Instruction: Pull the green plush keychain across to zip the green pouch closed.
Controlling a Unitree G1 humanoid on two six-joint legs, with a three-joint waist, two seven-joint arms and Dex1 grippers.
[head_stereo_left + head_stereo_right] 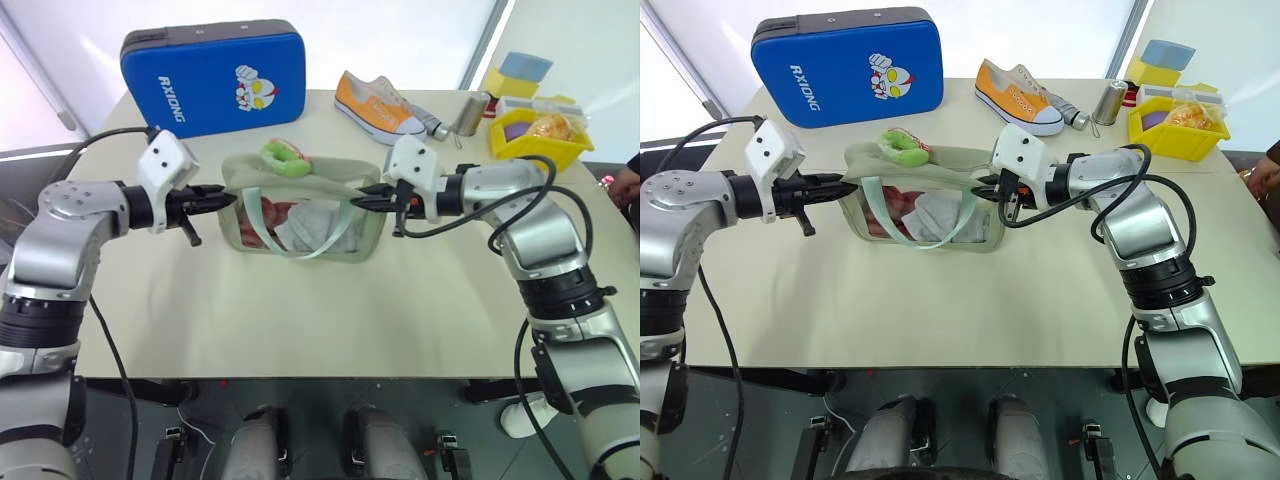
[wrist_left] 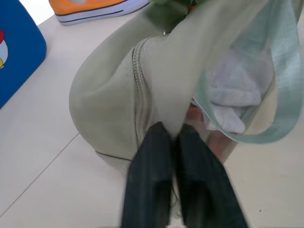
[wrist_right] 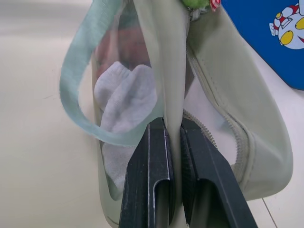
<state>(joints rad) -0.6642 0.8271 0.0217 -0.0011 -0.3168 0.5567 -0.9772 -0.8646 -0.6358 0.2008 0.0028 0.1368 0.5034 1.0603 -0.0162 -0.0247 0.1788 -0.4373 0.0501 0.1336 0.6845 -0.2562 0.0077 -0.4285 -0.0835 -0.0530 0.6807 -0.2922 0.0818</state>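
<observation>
A: Sage-green soft fabric forms the green pouch (image 1: 300,210), a rectangular body with a clear plastic front window, pale green loop handles (image 1: 300,225) and a zipper (image 2: 141,90) along its top edge. Where does it sit?

B: It stands near the middle of the beige table (image 1: 300,320), in front of the blue hard case (image 1: 215,75). White and reddish cloth items show through the window.

A: And the green plush keychain (image 1: 286,156)?

B: Fuzzy, light green with pink-red marks, resting on the pouch's top edge, nearer the left end.

A: State of the left gripper (image 1: 228,199)?

B: Its black fingers (image 2: 152,180) are pressed together on the fabric at the pouch's left end, pinching it beside the zipper seam.

A: The right gripper (image 1: 358,200)?

B: Likewise pressed together, with a fold of the pouch's right end caught between the fingers (image 3: 152,180). The pouch rests on the table between the two grips.

A: Other items?

B: An orange canvas sneaker (image 1: 378,105) with a white sole, a metal cylinder (image 1: 468,112) and a yellow plastic basket (image 1: 540,135) lie along the far right of the table.
</observation>
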